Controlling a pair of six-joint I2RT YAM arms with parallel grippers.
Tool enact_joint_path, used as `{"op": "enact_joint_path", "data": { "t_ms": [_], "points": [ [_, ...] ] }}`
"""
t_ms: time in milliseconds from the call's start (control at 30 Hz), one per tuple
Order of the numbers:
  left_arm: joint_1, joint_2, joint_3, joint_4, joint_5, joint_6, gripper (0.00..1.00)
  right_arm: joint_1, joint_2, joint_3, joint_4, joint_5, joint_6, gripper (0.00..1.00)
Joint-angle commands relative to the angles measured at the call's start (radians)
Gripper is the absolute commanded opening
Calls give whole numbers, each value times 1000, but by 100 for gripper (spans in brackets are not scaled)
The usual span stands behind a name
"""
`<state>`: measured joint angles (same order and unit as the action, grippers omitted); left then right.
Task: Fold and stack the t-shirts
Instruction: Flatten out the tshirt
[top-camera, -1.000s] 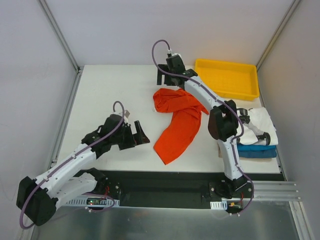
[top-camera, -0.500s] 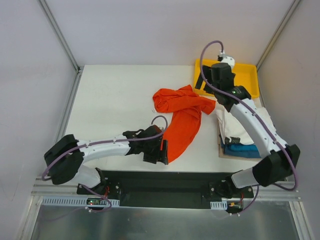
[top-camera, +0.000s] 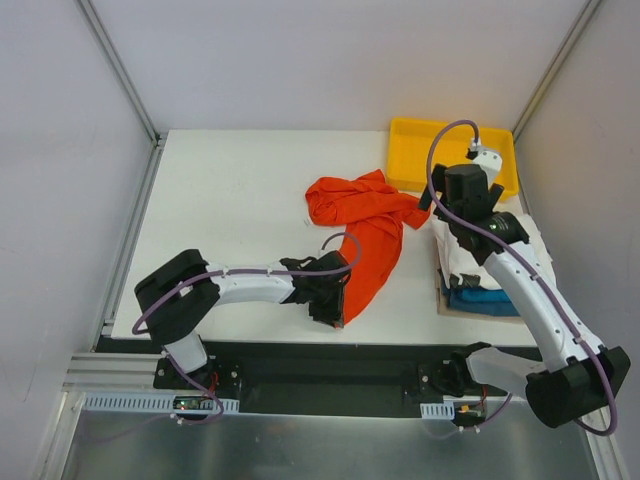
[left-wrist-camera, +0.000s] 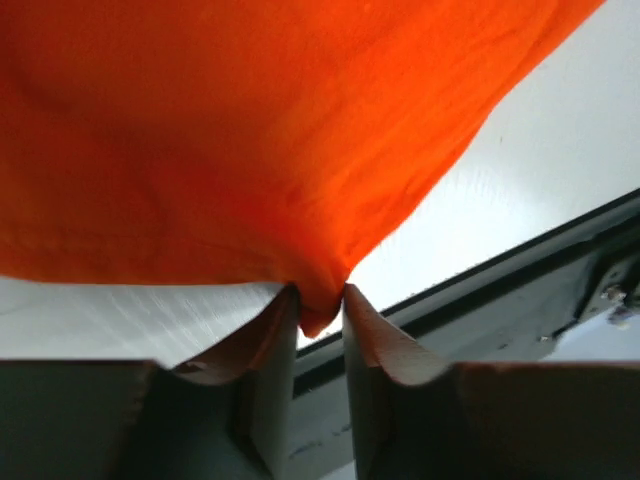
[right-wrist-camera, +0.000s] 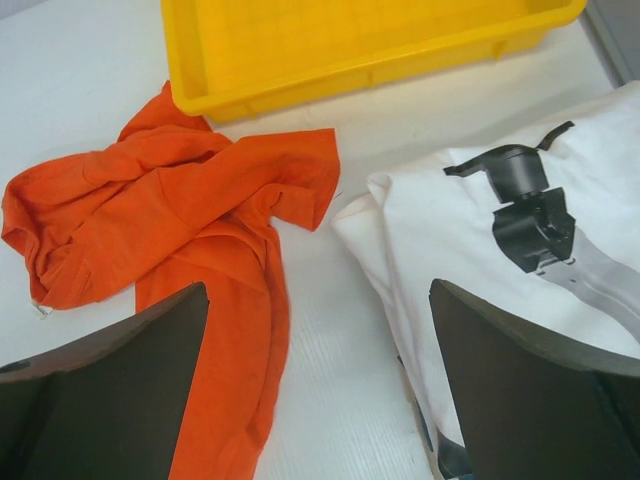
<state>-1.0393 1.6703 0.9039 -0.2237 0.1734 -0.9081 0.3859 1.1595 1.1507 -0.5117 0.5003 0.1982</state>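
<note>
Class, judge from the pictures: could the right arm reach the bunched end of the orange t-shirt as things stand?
Probably yes: the right gripper hangs open close by the orange t-shirt, with nothing visible between them.

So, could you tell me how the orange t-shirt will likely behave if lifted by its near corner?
Probably floppy: the orange t-shirt lies crumpled in soft folds, so it should drape and trail. Likely light, since a small pinch between the left fingers gathers it. That narrow hold on one corner might slip.

Bright, even light, soft shadows; left wrist close-up slightly blurred.
</note>
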Motion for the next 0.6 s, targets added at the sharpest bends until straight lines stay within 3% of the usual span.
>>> {"op": "enact_joint_path", "data": {
  "t_ms": [0, 33, 167, 233, 433, 567],
  "points": [
    [-18, 43, 23, -19, -55, -12, 13, -22, -69, -12, -10, 52, 4, 97],
    [-18, 42, 23, -32, -73, -15, 0, -24, -78, -19, -16, 52, 6, 97],
    [4, -9, 36, -135, -251, -21, 0, -25, -104, -46, -14, -21, -44, 97],
    [54, -70, 23, -216, -294, -34, 0, -25, -121, -63, 13, -151, -100, 97],
    [412, -371, -178, -261, -369, -2, 0, -7, -109, -92, 33, -410, -157, 97],
    [568, -535, -233, -308, -457, 15, 0, 74, -63, -101, -23, -399, -141, 97]
  ]
}}
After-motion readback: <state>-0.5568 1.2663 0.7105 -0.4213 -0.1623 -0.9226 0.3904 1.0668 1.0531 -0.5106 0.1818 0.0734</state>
